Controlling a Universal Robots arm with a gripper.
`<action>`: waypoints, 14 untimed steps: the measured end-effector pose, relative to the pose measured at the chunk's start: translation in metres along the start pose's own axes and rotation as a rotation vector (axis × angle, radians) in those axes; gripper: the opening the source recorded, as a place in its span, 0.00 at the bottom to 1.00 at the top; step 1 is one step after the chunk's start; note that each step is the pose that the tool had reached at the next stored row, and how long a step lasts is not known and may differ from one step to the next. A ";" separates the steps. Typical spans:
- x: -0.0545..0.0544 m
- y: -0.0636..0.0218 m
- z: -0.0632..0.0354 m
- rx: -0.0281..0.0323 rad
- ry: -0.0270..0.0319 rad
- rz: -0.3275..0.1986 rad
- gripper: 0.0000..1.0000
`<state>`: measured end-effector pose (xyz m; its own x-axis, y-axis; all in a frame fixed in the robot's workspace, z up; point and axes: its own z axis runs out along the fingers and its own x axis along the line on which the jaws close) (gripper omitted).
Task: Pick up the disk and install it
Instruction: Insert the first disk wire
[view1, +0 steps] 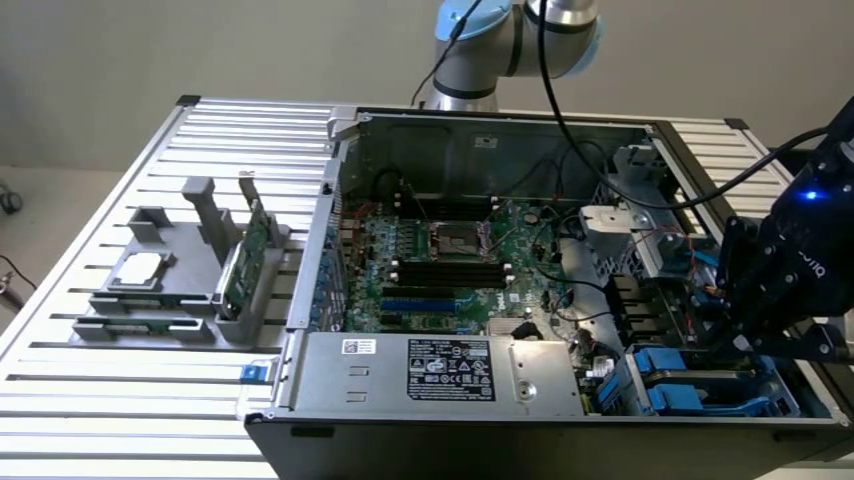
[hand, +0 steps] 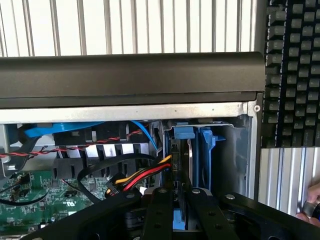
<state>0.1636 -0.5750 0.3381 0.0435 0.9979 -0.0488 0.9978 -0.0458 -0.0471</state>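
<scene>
In the exterior view, an open computer case lies on its side on a slatted metal table. Its motherboard faces up and the power supply sits along the near edge. The arm reaches over the case from behind, and its black gripper hangs low over the drive bays at the exterior view's right, just above blue plastic carriers. Off to the exterior view's left, a grey holder carries a small silver chip and an upright green circuit card, well apart from the work.

In the wrist view, the gripper points down into a bay under the dark edge of the case. The disk stands on edge between the jaws, showing a thin metal side flanked by its blue carrier frame. The jaws are narrowly set and appear clamped on the disk near its upper edge. A bundle of red, yellow and black wires runs just beside it. A keyboard lies outside the case, and part of a person's hand shows at the table's edge.

As a judgement, the disk will feel stiff, compact and fairly heavy for its size. Its metal faces are smooth and could slip, and it is sensitive to knocks. The flat broad faces are the sounder hold. The plastic frame would flex.
</scene>
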 end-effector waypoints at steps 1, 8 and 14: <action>0.000 0.0000 0.0000 0.0000 0.0009 -0.002 0.16; -0.003 0.0001 0.0001 0.0007 0.0097 -0.008 0.16; -0.004 0.0019 0.0000 0.0039 0.0251 -0.009 0.16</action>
<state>0.1653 -0.5788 0.3381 0.0356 0.9991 -0.0233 0.9980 -0.0368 -0.0513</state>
